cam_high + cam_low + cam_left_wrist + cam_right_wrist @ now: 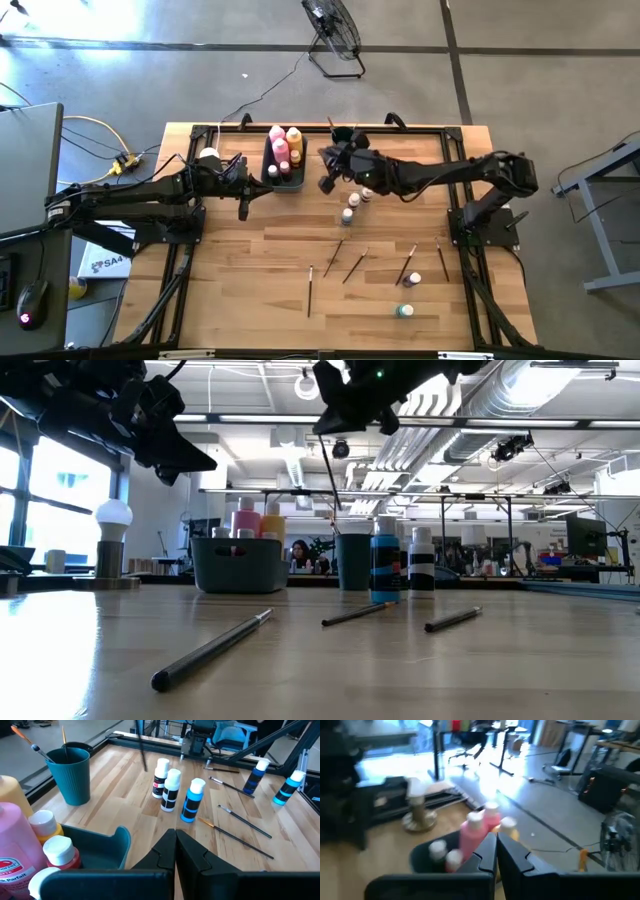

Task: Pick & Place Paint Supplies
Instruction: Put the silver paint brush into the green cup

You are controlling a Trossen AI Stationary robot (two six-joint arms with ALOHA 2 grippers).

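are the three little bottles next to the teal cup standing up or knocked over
Standing upright: the three small bottles beside the teal cup all have white caps on top.

Prob. an open-plan lab/workshop: exposed ceiling ducts, concrete floor, floor fan, desks w/ monitors.

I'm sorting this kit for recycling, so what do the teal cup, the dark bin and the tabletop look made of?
Teal cup: probably moulded plastic, matt, with fine vertical ribs.
Dark bin: likely plastic too; smooth, slightly glossy wall with a rounded moulded rim.
Tabletop: wood, apparently butcher-block; pale glued strips with visible grain and a low sheen.
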